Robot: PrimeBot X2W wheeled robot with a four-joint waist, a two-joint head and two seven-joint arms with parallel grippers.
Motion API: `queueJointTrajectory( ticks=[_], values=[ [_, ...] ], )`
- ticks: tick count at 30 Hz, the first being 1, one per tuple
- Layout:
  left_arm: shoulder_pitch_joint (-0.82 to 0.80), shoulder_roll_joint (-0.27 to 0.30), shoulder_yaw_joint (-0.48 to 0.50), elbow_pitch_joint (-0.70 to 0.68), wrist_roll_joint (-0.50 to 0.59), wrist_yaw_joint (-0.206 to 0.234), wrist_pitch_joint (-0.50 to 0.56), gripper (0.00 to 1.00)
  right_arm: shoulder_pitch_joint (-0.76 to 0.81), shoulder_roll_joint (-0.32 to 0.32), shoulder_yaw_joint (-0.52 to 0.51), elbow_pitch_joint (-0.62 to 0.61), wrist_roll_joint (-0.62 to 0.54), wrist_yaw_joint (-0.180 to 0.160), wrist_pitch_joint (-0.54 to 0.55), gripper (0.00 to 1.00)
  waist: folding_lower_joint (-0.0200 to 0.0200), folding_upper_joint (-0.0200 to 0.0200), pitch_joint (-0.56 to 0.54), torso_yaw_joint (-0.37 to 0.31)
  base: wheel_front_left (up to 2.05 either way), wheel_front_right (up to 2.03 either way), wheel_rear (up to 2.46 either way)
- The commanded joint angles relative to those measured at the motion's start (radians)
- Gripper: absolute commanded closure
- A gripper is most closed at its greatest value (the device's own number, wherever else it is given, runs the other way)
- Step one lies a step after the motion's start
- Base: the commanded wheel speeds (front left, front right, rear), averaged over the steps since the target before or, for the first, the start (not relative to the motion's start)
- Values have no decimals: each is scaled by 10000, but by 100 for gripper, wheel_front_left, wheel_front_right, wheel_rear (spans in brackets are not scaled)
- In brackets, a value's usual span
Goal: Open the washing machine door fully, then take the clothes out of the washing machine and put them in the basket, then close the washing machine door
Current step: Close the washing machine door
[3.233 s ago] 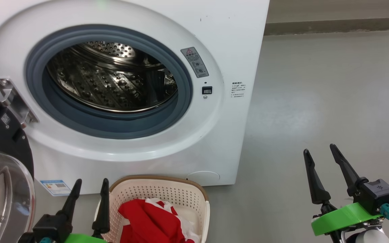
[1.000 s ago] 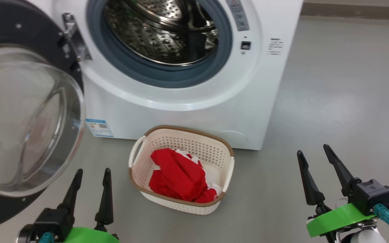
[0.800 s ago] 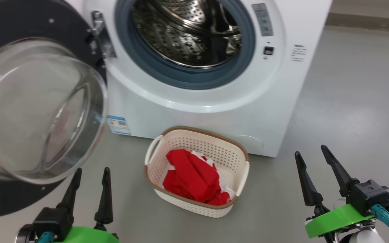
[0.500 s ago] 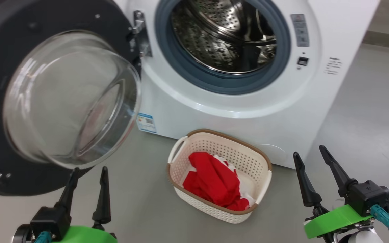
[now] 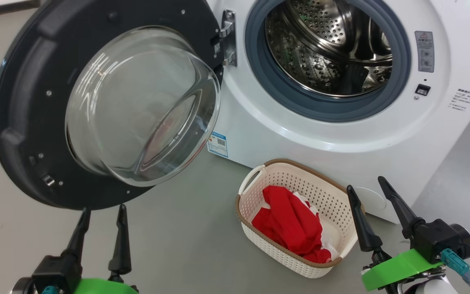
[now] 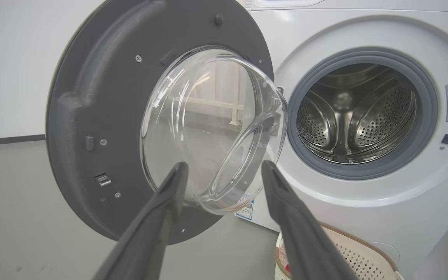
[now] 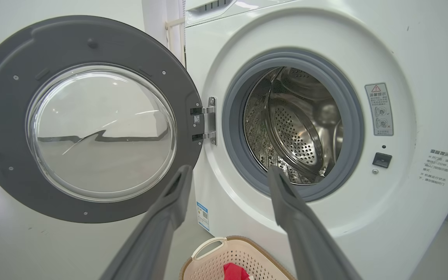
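One open door (image 5: 23, 102) facing left gripper (image 5: 103, 208), basket (image 5: 278, 251) beside right gripper (image 5: 364, 183)

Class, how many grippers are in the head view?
2: left gripper lower left, below the washing machine door; right gripper lower right, by the basket.

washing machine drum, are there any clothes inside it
No, the drum shows bare perforated metal all the way in, and the red clothes lie in the basket in front of the machine.
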Motion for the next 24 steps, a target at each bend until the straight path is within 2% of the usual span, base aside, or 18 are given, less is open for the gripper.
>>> queueJointTrajectory(
  ticks=[1,24],
  values=[
    [-164,165,348,-337,12,68,-3,0,-196,-37,277,-286,-134,48,-63,0,0,0,103,126,0,0,0],
    [-71,285,401,-404,-129,289,-208,0,-495,-93,606,-127,-69,48,-63,0,0,0,213,175,0,0,0]
  ],
)
